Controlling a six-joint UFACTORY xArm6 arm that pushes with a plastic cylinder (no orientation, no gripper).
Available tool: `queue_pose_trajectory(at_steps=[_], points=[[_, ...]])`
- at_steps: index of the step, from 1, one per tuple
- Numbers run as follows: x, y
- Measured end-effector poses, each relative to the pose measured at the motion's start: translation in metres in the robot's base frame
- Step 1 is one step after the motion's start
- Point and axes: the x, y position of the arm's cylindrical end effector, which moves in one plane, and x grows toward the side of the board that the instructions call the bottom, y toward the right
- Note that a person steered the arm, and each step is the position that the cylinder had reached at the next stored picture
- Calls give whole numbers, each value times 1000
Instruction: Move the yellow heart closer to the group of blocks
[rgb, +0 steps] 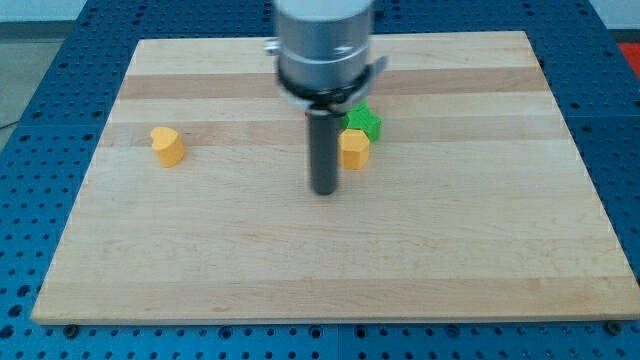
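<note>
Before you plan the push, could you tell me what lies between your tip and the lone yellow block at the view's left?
Nothing: in the camera view only bare board separates my tip from that yellow block. The other yellow block and green block sit to my tip's right.

heart (167, 145) far left, two blocks (356, 137) centre

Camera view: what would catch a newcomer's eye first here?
The dark rod hanging from the grey arm at the view's top centre, my tip resting on the wooden board. Just to its right sit a yellow block and a green block; another yellow block lies alone far left.
</note>
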Motion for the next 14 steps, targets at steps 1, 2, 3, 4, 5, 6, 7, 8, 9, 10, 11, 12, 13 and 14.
queue_pose_trajectory(at_steps=[1,2,3,4,5,6,7,8,9,10,11,12,13,14], points=[[3,-103],[-7,-204],[-34,-247],[-62,-241],[-64,-188],[-64,-117],[-64,-99],[-70,-108],[-70,-84],[-60,-31],[-54,-12],[-46,-28],[-15,-63],[1,-64]])
